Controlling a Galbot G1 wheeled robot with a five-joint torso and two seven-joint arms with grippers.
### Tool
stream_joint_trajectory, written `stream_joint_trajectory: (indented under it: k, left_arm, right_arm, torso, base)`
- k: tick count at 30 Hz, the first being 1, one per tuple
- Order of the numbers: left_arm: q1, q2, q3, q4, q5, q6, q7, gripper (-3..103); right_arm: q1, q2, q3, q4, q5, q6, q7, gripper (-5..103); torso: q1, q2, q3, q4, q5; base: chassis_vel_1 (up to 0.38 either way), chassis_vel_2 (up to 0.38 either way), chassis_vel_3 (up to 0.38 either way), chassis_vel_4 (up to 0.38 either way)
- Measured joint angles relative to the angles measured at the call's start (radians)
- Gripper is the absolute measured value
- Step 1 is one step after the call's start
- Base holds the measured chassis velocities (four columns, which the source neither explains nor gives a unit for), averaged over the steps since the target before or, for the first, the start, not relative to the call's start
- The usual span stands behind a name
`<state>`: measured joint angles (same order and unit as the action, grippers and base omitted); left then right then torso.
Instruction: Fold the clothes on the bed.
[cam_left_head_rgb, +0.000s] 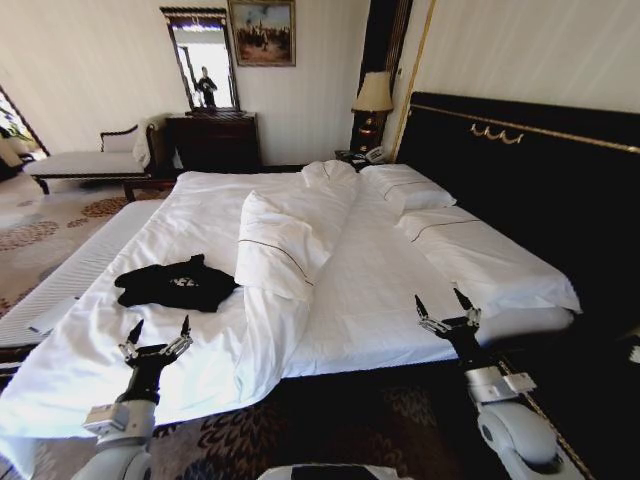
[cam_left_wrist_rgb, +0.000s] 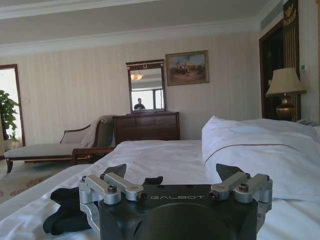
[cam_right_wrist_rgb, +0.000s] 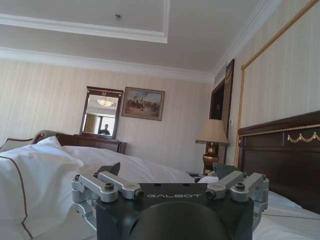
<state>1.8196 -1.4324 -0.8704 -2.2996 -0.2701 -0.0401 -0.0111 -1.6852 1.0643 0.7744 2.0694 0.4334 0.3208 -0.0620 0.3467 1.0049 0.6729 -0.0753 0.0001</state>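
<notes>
The clothes, a crumpled black T-shirt (cam_left_head_rgb: 173, 284) with small white lettering, lie on the left side of the bed (cam_left_head_rgb: 380, 290), on the white sheet. My left gripper (cam_left_head_rgb: 157, 331) hovers open just short of the shirt, near the bed's foot edge. In the left wrist view the shirt (cam_left_wrist_rgb: 65, 210) shows dark beyond the left gripper (cam_left_wrist_rgb: 175, 172), whose fingers are spread. My right gripper (cam_left_head_rgb: 444, 306) stands open over the bed's near side edge, far from the shirt. In the right wrist view the right gripper (cam_right_wrist_rgb: 167, 170) is spread with nothing between its fingers.
A folded-back white duvet (cam_left_head_rgb: 285, 245) runs down the bed's middle, right of the shirt. Pillows (cam_left_head_rgb: 410, 190) lie by the dark headboard (cam_left_head_rgb: 530, 170). A chaise (cam_left_head_rgb: 85, 160), a dresser (cam_left_head_rgb: 213, 140) and a lamp (cam_left_head_rgb: 373, 95) stand against the far wall. Patterned carpet (cam_left_head_rgb: 300, 425) lies at the bed's foot.
</notes>
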Motion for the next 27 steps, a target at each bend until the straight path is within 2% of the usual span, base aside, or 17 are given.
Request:
stream_joint_trajectory:
  k: [14,20,22,23,25,27]
  left_arm:
    - [-0.001,-0.001,-0.007,0.003,-0.001,0.0,0.0,100]
    - [-0.004,0.012,-0.045,-0.023,-0.041,0.011,-0.001,100]
    - [-0.003,0.022,-0.07,-0.043,-0.07,0.024,-0.005,100]
    - [-0.003,0.022,-0.07,-0.043,-0.07,0.024,-0.005,100]
    - [0.002,0.032,-0.109,-0.066,-0.105,0.04,-0.013,100]
    - [0.008,0.041,-0.163,-0.079,-0.141,0.056,-0.022,100]
  right_arm:
    - [0.019,-0.002,-0.026,-0.01,0.006,-0.013,0.025,100]
    - [0.071,-0.039,-0.066,-0.031,0.054,-0.028,0.048,100]
    - [0.106,-0.068,-0.096,-0.043,0.114,-0.046,0.049,100]
    - [0.106,-0.068,-0.096,-0.043,0.114,-0.046,0.049,100]
    - [0.157,-0.099,-0.14,-0.043,0.27,-0.094,0.062,100]
    - [0.228,-0.124,-0.197,-0.041,0.469,-0.147,0.094,100]
  torso:
    - [0.0,0.0,0.0,0.0,-0.0001]
    - [0.001,-0.001,0.0,0.0003,-0.0001]
    - [0.001,0.0,0.0,-0.0001,-0.0001]
    - [0.001,0.0,0.0,-0.0001,-0.0001]
    - [-0.001,0.0,0.0,-0.0002,-0.0001]
    - [-0.001,0.0,0.0,0.0001,-0.0003]
  base:
    - [-0.09,0.091,0.084,-0.09]
    - [-0.069,0.09,0.073,-0.068]
    - [0.0,0.0,0.0,0.0]
    - [0.0,0.0,0.0,0.0]
    - [0.001,-0.007,-0.028,0.012]
    - [0.016,-0.033,-0.048,0.024]
